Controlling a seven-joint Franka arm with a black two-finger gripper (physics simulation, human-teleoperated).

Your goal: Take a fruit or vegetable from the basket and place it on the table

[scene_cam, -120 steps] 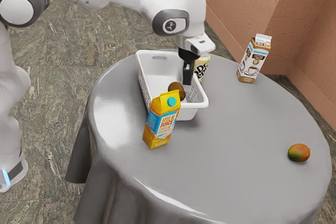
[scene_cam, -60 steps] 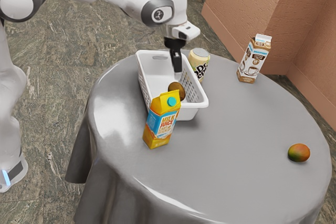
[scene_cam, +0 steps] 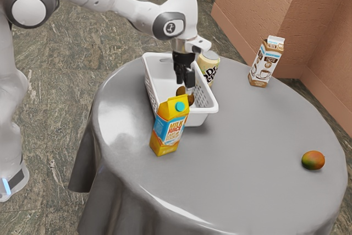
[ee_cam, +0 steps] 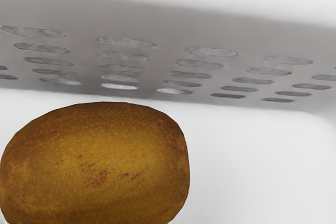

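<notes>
Apparently a kiwi (ee_cam: 100, 166) inside the basket (scene_cam: 161, 78)

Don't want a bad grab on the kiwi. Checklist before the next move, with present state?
1. Kiwi inside basket: ok.
2. Tool down at the kiwi: ok.
3. Fingers apart for the grasp: ok.
4. Kiwi centered between the fingers: cannot tell; the exterior view doesn't settle the alignment.
5. Tool clear of the basket walls: cannot tell; gap can't be judged from this angle.
6. Juice upright outside the basket: ok.

My call: settle 4 and 5 before closing.
</notes>
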